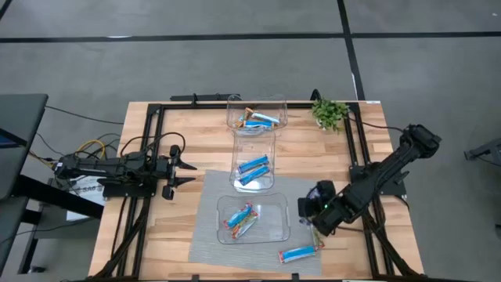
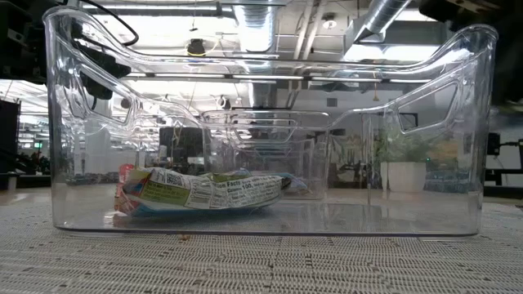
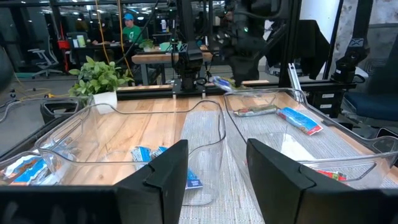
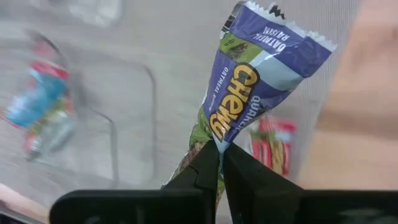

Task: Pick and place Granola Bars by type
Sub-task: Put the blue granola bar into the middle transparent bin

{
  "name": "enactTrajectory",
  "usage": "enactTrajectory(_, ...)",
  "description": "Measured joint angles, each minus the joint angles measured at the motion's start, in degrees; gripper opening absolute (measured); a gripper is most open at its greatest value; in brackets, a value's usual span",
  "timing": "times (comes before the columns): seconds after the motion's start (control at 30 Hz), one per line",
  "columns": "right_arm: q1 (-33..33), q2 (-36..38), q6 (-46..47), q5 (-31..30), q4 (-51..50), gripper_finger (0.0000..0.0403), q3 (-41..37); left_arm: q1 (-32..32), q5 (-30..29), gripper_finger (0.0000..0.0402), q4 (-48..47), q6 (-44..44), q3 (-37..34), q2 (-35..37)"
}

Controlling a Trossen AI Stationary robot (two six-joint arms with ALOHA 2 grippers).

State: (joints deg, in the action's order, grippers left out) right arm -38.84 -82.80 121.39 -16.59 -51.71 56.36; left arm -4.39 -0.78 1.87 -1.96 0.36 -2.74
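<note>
My right gripper (image 4: 221, 162) is shut on a blue-and-white Chewy bar (image 4: 261, 74) above the grey mat's right near corner (image 1: 317, 227). Another blue bar (image 1: 301, 252) lies flat on the mat just nearer. Three clear bins stand in a row. The far bin (image 1: 257, 116) and the middle bin (image 1: 254, 168) hold blue bars. The near bin (image 1: 252, 219) holds multicoloured bars (image 2: 204, 192). My left gripper (image 1: 188, 171) waits open at the table's left, its fingers level and pointing toward the bins (image 3: 214, 174). My right gripper pinches the blue bar between its two fingertips around the middle of the wrapper (image 4: 214, 134). The fingers come from above, slanting down. The bar shows on both sides of the fingers.
A small potted plant (image 1: 330, 113) stands at the far right of the table. A black frame rail (image 1: 356, 157) runs along the table's right side beside the right arm. The mat (image 1: 207, 235) lies under the near and middle bins. People and desks show in the room beyond.
</note>
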Motion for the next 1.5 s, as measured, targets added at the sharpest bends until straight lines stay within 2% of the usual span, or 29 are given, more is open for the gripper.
enactTrajectory(0.27,4.89,5.19,-8.16,-9.41,-1.42,0.0009,0.00,-0.01,0.00,0.0158,0.01,0.00,0.02,0.00)
enactTrajectory(0.63,15.29,6.09,-28.14,-12.27,9.51,0.0008,0.00,-0.02,0.00,0.0158,0.00,0.00,0.00,0.00)
enactTrajectory(0.87,22.66,6.09,-44.78,-11.62,24.31,0.0008,0.00,0.00,0.00,0.0158,0.00,0.00,0.00,0.00)
enactTrajectory(1.07,28.51,6.03,-56.69,-7.37,34.08,0.0008,0.07,-0.01,-0.02,0.0158,0.01,0.00,0.01,0.00)
enactTrajectory(1.27,32.45,4.59,-64.44,-2.51,33.75,0.0008,3.15,-0.02,-0.02,0.0158,0.02,0.00,0.00,0.00)
enactTrajectory(1.5,34.79,1.87,-69.01,0.53,33.17,0.0008,6.55,0.00,-0.02,0.0158,0.01,0.00,0.00,0.00)
